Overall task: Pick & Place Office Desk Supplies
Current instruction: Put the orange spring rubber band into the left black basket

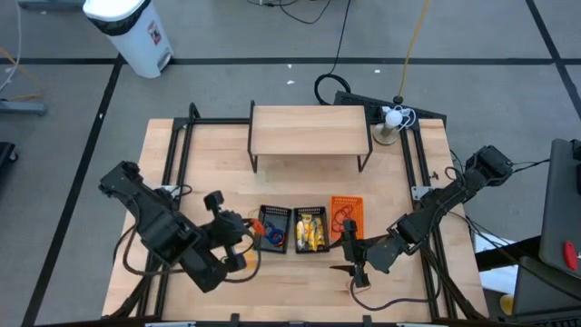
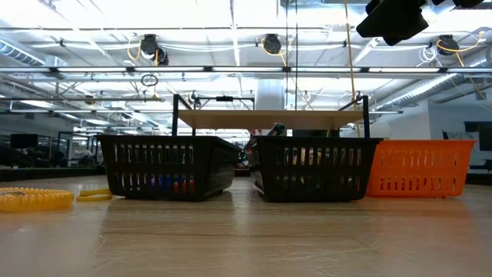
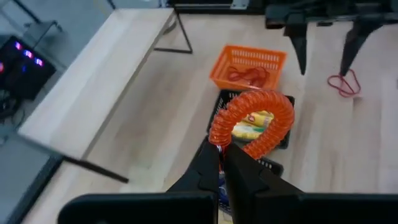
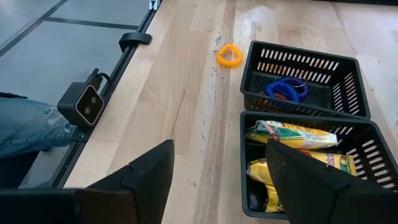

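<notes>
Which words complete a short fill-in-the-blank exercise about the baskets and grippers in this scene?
1. The left gripper is shut on a coil coloured ____.
2. The blue coil lies in a ____ basket.
3. The right gripper is ____.
4. The red bands lie in the ____ basket.

Missing words: orange; black; open; orange

Workspace surroundings, seen from above and at table height.
A pale wooden tabletop [image 1: 218, 173] stands on grey floor [image 1: 64, 136] crossed by dark lines; a white bin [image 1: 130, 32] sits far left; ceiling strip lights [image 2: 231, 15] glow overhead.
</notes>
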`<action>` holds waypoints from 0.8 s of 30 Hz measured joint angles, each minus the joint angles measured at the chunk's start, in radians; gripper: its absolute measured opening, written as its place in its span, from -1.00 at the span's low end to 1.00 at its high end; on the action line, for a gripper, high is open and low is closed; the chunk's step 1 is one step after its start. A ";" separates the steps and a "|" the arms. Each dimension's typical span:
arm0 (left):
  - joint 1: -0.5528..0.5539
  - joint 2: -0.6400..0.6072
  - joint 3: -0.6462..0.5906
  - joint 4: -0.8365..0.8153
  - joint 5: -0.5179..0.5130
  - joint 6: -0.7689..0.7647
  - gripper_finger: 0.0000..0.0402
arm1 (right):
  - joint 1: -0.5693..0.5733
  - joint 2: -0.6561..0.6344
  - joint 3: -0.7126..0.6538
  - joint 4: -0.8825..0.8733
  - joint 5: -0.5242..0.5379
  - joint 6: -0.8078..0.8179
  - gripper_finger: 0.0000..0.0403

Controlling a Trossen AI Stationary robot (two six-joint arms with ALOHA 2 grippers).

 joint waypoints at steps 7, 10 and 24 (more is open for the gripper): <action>0.068 0.000 -0.029 0.145 0.196 0.265 -0.97 | 0.000 0.000 0.000 0.000 0.000 0.000 0.20; 0.120 0.003 -0.071 0.224 0.329 0.391 -0.98 | 0.000 0.000 0.000 0.000 0.000 0.000 0.20; 0.345 0.003 -0.479 0.581 0.875 0.480 -0.98 | -0.011 -0.001 -0.014 0.000 -0.001 0.023 0.20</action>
